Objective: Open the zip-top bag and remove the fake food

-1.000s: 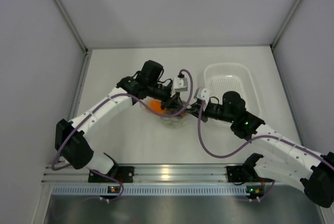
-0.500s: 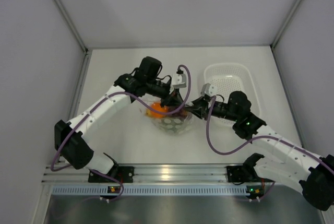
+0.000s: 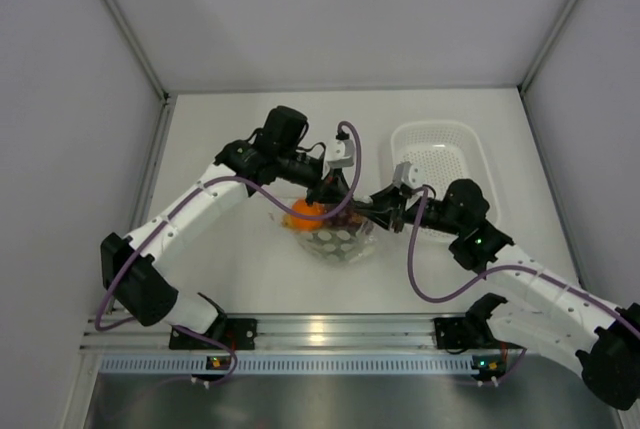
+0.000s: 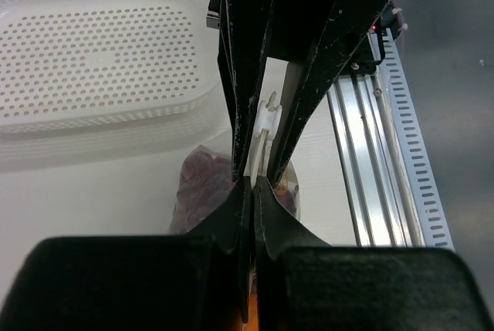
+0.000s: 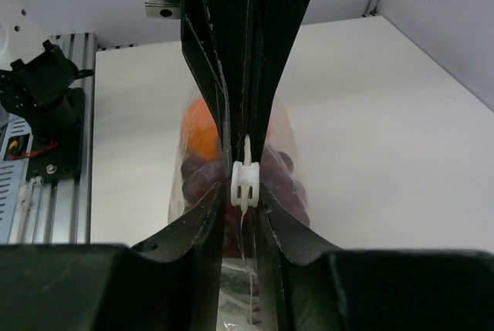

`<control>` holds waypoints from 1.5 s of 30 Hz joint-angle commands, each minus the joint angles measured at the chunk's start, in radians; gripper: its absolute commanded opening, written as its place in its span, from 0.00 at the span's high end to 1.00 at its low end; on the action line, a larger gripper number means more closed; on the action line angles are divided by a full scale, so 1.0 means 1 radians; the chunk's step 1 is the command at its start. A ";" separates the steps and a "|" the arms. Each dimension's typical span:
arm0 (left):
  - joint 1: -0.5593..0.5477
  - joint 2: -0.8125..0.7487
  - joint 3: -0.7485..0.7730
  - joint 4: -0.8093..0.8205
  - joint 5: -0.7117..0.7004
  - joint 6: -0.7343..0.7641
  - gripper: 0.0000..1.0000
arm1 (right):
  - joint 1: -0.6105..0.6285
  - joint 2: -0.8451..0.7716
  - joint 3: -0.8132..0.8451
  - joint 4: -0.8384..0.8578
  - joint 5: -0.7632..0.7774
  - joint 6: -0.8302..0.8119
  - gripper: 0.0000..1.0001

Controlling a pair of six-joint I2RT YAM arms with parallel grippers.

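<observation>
Left fingers clenched on zip-top bag rim, frame centre; right fingers clamped zip slider. Opening step; next move needed steady slider pull.

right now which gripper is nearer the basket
Right. The right gripper reaches to the bag from beside the basket's near-left corner. The left gripper holds the bag just beyond it, further left of the basket.

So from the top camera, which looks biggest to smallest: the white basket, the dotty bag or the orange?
Largest: white basket.
Middle: zip-top bag, partly hidden.
Smallest: orange, inside the bag.
</observation>
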 commanded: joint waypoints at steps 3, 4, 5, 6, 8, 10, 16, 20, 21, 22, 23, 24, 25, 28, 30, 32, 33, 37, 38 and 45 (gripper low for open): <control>0.006 -0.050 0.057 0.032 0.096 0.004 1.00 | -0.017 -0.024 -0.014 0.059 -0.025 0.003 0.78; 0.008 -0.048 0.059 0.032 0.102 0.004 1.00 | -0.019 -0.024 -0.016 0.055 -0.023 0.000 0.77; 0.008 -0.050 0.059 0.033 0.107 0.004 1.00 | -0.019 -0.027 -0.017 0.053 -0.023 -0.002 0.77; 0.008 -0.048 0.059 0.032 0.113 0.003 1.00 | -0.022 -0.029 -0.022 0.056 -0.022 0.000 0.79; 0.008 -0.045 0.057 0.032 0.122 0.004 1.00 | -0.025 -0.030 -0.020 0.062 -0.023 0.004 0.90; 0.008 -0.042 0.054 0.032 0.128 0.004 1.00 | -0.024 -0.030 -0.013 0.062 -0.028 0.006 1.00; 0.008 -0.027 0.054 0.032 0.116 -0.003 0.81 | -0.025 -0.021 0.029 -0.008 -0.024 -0.011 1.00; 0.005 0.005 0.088 0.032 0.096 -0.043 0.38 | -0.025 -0.010 0.056 -0.071 -0.007 -0.026 1.00; 0.005 0.013 0.111 0.032 0.095 -0.052 0.38 | -0.025 -0.012 0.056 -0.074 -0.008 -0.026 1.00; -0.001 0.022 0.120 0.032 0.090 -0.058 0.39 | -0.025 -0.012 0.058 -0.077 -0.008 -0.026 1.00; -0.003 0.034 0.129 0.032 0.088 -0.068 0.40 | -0.025 -0.015 0.057 -0.077 -0.005 -0.025 1.00; -0.012 0.042 0.146 0.032 0.087 -0.071 0.40 | -0.025 -0.016 0.055 -0.077 -0.005 -0.025 1.00; -0.018 0.048 0.155 0.032 0.082 -0.074 0.41 | -0.024 -0.018 0.053 -0.079 -0.005 -0.025 1.00; -0.047 0.070 0.178 0.033 0.072 -0.083 0.46 | -0.024 -0.013 0.060 -0.088 0.001 -0.025 1.00; -0.069 0.080 0.181 0.032 0.059 -0.083 0.48 | -0.025 -0.015 0.060 -0.090 0.004 -0.023 1.00; -0.080 0.094 0.181 0.032 0.068 -0.083 0.47 | -0.024 -0.020 0.060 -0.090 0.004 -0.025 1.00; -0.083 0.097 0.180 0.032 0.075 -0.086 0.47 | -0.025 -0.023 0.057 -0.090 0.004 -0.026 1.00; -0.084 0.109 0.177 0.032 0.085 -0.083 0.52 | -0.025 -0.042 0.049 -0.091 0.003 -0.045 1.00; -0.084 0.110 0.177 0.032 0.087 -0.081 0.54 | -0.025 -0.044 0.047 -0.091 0.003 -0.049 1.00; -0.083 0.096 0.168 0.032 0.058 -0.083 0.52 | -0.025 -0.053 0.030 -0.093 -0.010 -0.074 1.00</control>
